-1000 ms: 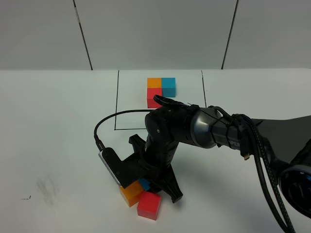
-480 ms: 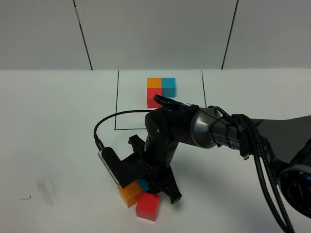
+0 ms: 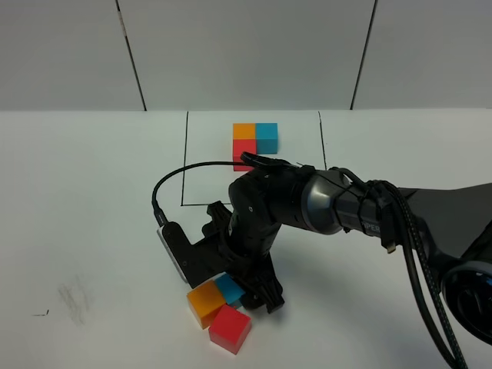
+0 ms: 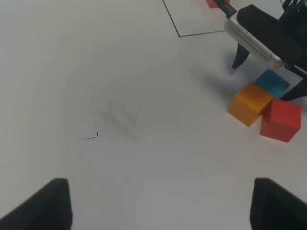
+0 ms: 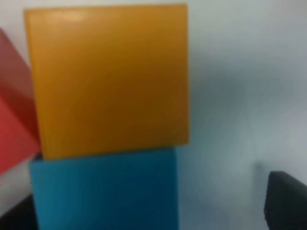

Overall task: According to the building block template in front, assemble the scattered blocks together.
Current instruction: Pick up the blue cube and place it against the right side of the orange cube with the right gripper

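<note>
Black and thick, the right arm (image 3: 323, 204) is reaching across the white table (image 3: 92, 192) to the loose cubes (image 3: 219, 306) at 6 o'clock. The right claw (image 3: 247, 288) is standing wide open around the blue cube (image 3: 229, 287). A bare gap is showing beside that cube in the right wrist view, so the claw is squeezing nothing. I think it is putting the blue cube down next to the orange cube (image 3: 204, 301). To do this well, the claw should be going straight up and slowly, so that its fingers are not knocking the cubes apart. After that, the red cube (image 3: 231, 329) is probably needing a small push, because it is looking a bit twisted against the orange one. The left claw (image 4: 168, 211) is waiting wide open too, holding nothing, well apart from the cubes.

The pattern (image 3: 255, 142) is sitting at 12 o'clock on the table, inside a thin black drawn box (image 3: 184, 161). It is showing orange and blue side by side, with red at 6 o'clock under the orange. The loose cubes are all looking plain, dull and the same size. Blue is touching orange at about 2 o'clock, flat face to flat face. Red is sitting at about 5 o'clock from orange, touching it.
</note>
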`<state>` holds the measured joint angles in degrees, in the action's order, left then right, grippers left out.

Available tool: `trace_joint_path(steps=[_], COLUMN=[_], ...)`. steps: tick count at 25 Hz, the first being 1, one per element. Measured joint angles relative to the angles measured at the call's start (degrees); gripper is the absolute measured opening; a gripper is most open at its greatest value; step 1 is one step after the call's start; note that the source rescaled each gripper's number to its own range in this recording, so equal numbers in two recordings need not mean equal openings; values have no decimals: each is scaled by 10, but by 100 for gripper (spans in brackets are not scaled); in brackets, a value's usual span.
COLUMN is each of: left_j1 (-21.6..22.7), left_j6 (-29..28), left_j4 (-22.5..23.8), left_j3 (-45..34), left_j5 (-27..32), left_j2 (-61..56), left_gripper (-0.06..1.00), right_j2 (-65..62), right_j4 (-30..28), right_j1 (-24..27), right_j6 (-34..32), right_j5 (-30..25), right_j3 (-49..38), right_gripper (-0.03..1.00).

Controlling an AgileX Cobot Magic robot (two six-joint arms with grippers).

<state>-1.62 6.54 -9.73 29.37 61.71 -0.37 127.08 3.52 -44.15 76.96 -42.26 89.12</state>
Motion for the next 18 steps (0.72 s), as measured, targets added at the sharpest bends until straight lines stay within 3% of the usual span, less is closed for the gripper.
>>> trace_joint_path(steps=[6,18], left_j1=[0,0], left_j6=[0,0], left_j4=[0,0], left_j3=[0,0], left_j5=[0,0], left_j2=[0,0], left_gripper=[96,96], right_j2=[-14,-15], right_j4=[-28,-23], right_j1=[0,0], right_j6=[-69,-137], right_j5=[-2,-57], right_j3=[0,0], right_gripper=[76,76])
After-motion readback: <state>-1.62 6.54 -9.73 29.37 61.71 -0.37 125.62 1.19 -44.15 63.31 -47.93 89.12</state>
